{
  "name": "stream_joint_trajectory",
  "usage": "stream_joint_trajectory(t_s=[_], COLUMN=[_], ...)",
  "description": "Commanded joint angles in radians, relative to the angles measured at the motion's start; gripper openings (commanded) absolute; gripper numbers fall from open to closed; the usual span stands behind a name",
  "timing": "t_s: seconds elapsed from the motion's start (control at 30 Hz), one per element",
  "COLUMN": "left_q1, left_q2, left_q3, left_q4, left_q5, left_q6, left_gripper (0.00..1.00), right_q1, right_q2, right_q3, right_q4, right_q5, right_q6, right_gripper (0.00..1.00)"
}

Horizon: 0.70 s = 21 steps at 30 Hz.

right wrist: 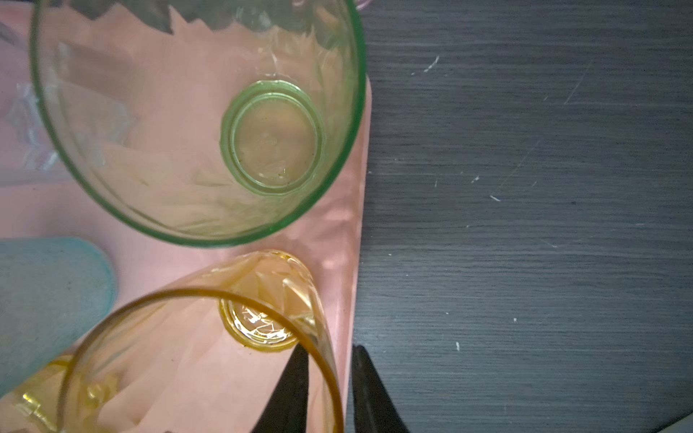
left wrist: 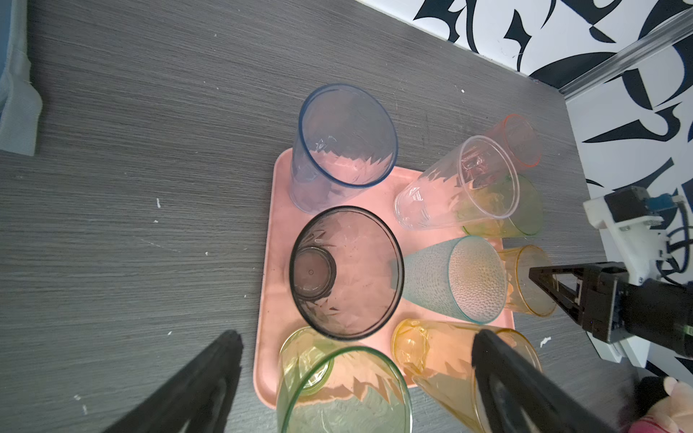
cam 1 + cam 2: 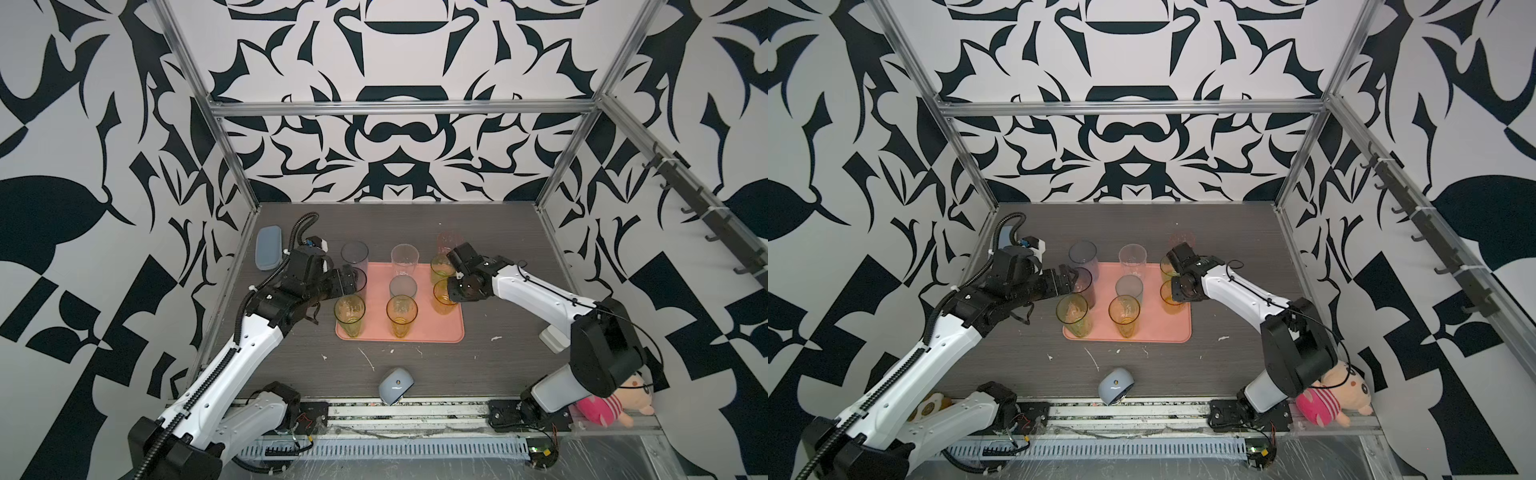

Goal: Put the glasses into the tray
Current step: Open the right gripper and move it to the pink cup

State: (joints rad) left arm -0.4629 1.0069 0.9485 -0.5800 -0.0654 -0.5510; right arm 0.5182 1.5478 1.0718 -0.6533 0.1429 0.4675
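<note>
Right gripper (image 1: pixel 329 350) straddles the wall of the amber glass (image 1: pixel 262 326), jaws slightly apart, outer finger clear of it. The glass stands upright at the right edge of the salmon tray (image 3: pixel 432 328). Left gripper (image 2: pixel 358 337) hangs wide open and empty over the tray's left side.

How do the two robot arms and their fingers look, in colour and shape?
Both arms have white shells and black joints. The left arm carries a ribbed black hose; the right arm only a thin black wire. The fingers are black, pointed wedges.
</note>
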Motion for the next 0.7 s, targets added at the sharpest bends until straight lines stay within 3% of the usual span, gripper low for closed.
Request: stream_joint_trajectory(t_s=[0.0,0.43,0.67], left_q1=[-0.001,0.0,0.0], left_q2=[-0.019,-0.047,-0.05], left_q3=[-0.012,-0.001,0.007], left_q4=[-0.006,-0.025,-0.031], left_q5=[-0.002,-0.013,-0.016], left_q6=[-0.006,-0.008,-0.015], left_gripper=[0.99,0.99,0.99], right_q1=[-0.005,-0.027,-0.1], right_q2=[-0.048,-0.058,-0.049], right_q3=[0.059,0.221,0.262], right_q4=[-0.008,-0.065,0.029], right_q5=[0.018,0.087,0.076], right_q6=[-0.011,-0.079,-0.073], right_gripper=[0.3,0.35,0.38])
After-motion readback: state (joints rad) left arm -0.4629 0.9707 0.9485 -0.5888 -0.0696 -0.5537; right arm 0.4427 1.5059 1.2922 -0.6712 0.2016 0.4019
